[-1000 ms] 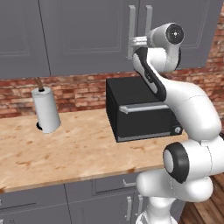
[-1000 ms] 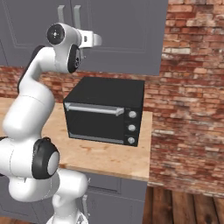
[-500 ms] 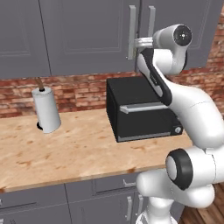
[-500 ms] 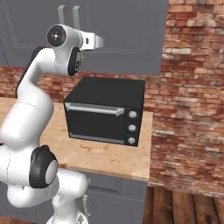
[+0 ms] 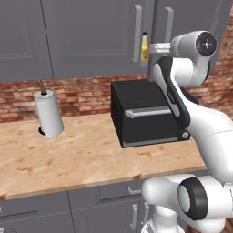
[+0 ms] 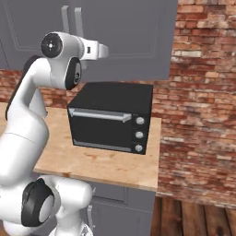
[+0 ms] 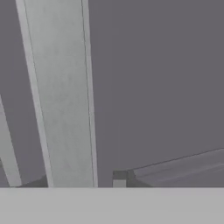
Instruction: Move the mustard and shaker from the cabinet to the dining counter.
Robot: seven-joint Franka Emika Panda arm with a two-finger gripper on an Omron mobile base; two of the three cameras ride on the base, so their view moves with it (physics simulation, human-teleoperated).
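Cabinet (image 5: pixel 91 36): grey wall unit straight ahead of the fingers (image 7: pixel 119 178); its two doors meet at a pair of upright silver bars, and the right door stands slightly ajar, leaving a narrow dark gap.
Wall (image 6: pixel 203 92): red brick, below the cabinet and to the right of the fingers.
Counter (image 5: pixel 82 154): light wood top well below the fingers, with grey drawers under it.
Oven (image 5: pixel 150 113): black box on the counter, right under the fingers, door shut, three knobs on its right side.
Towel roll (image 5: pixel 49 119): white, upright on the counter, well to the left of the fingers and lower.
Handle (image 7: pixel 61 96): the right door's silver bar, running close past the fingers in the hand view.
Mustard (image 5: pixel 144 45): yellow bottle, upright inside the cabinet, seen through the gap between the doors, just left of the fingers at about their height.
Fingers: drawn close together, pinching the handle of the right door near its lower end.
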